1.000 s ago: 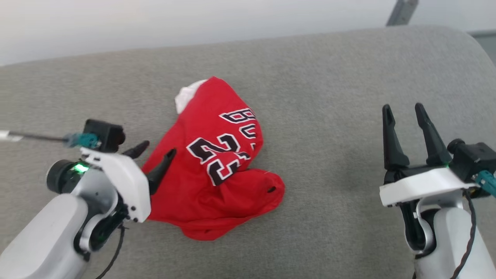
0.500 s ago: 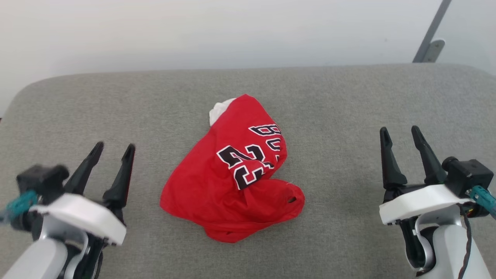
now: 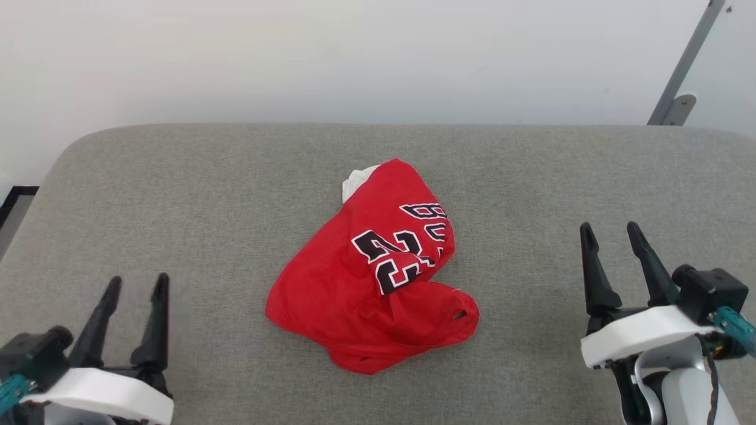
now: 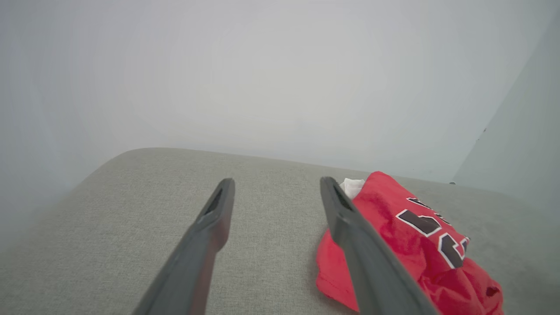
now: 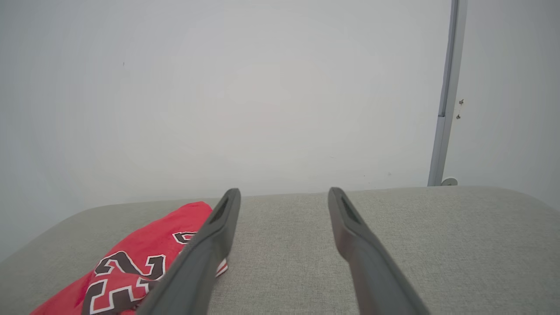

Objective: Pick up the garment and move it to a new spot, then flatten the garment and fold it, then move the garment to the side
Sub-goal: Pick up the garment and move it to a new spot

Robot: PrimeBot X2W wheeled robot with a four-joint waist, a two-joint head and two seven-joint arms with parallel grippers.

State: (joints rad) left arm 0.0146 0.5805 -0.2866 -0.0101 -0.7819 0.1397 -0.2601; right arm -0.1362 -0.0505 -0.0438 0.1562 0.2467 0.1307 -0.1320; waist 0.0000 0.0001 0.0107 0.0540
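Left end effector (image 3: 139, 278): released and empty, at the near left corner of the surface (image 3: 177, 195).
The garment (image 3: 331, 307): crumpled heap at the surface's centre. We judge it light, limp and easily bunched, so we would pinch a raised fold at its edge.
Right end effector (image 3: 609, 226): released and empty, near right corner.

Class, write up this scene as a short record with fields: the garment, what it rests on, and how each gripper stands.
garment: red jersey, number 23 showing, white piece at its far end
state: crumpled heap, not flattened or folded
surface: grey cushion, jersey near its middle
left gripper: jaws open, empty, apart from the jersey, on its left
right gripper: jaws open, empty, apart from the jersey, on its right
background: metal post, far right
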